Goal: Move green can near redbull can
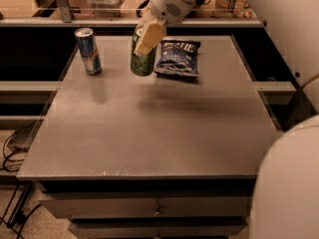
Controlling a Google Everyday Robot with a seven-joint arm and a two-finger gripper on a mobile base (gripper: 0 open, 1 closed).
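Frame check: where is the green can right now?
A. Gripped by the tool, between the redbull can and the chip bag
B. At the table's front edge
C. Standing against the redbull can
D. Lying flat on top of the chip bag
A: over the far part of the table, the tool is closed on the green can, with the redbull can apart on one side and the chip bag on the other.

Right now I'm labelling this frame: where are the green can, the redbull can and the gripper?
green can (143, 64): camera view, lower body.
redbull can (89, 54): camera view, middle of its body.
gripper (144, 45): camera view, between its fingertips, shut on the green can above the table's (149, 133) far side.
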